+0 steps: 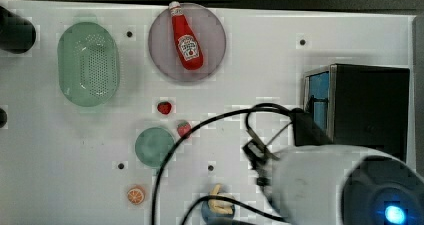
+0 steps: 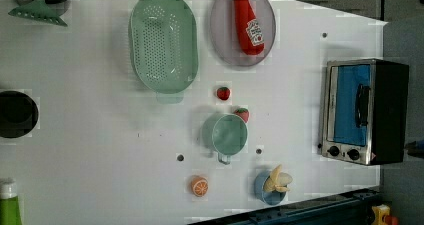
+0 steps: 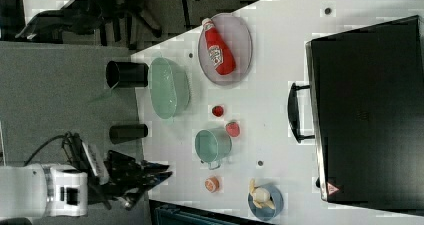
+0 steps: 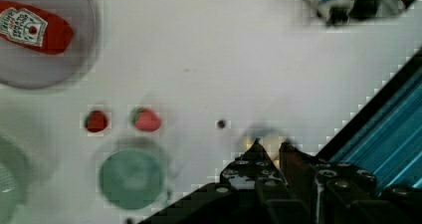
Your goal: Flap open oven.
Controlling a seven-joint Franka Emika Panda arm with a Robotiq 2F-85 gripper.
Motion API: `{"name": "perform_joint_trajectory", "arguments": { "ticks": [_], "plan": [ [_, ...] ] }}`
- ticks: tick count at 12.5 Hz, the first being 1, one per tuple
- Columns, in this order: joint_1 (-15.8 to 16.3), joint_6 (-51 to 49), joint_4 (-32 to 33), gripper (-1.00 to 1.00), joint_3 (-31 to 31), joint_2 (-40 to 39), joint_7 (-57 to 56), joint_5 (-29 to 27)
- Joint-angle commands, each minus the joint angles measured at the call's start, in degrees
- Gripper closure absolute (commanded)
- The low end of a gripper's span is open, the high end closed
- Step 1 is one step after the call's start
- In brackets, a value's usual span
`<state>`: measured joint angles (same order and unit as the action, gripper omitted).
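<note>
The oven (image 2: pixel 365 110) stands at the left view's right end of the white table, its blue-tinted door shut, with a dark bar handle (image 2: pixel 361 105) and two black knobs. In the right view its black top (image 3: pixel 370 110) and the handle (image 3: pixel 295 112) show. My gripper (image 4: pixel 271 145) hangs high above the table, well apart from the oven (image 4: pixel 348 0), of which one corner shows in the wrist view. Its fingertips stand close together with nothing between them. In the right view the gripper (image 3: pixel 162 176) hovers by the table's lower left edge. The arm (image 1: pixel 320 185) covers the top view's lower right.
A ketchup bottle (image 2: pixel 248 22) lies on a grey plate (image 2: pixel 225 40). A green colander (image 2: pixel 162 42), a green cup (image 2: pixel 227 134), two strawberries (image 2: pixel 223 93), an orange half (image 2: pixel 199 186) and a blue bowl with banana (image 2: pixel 272 185) stand mid-table. A blue rail (image 4: pixel 383 129) runs beside the gripper.
</note>
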<state>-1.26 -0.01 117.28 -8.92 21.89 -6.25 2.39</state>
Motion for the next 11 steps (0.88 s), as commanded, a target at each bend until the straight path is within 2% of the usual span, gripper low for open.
{"name": "perform_joint_trajectory", "arguments": {
  "ticks": [1, 5, 11],
  "plan": [
    [-0.64, 4.36, 0.5, 0.65, -4.22, -0.12, -19.59, 4.32],
    [-0.9, 10.83, 2.52, 0.65, -8.86, -3.6, -37.77, 9.44],
    [-1.02, 28.22, 3.4, 0.65, -14.7, -14.5, -55.3, 9.45]
  ]
}}
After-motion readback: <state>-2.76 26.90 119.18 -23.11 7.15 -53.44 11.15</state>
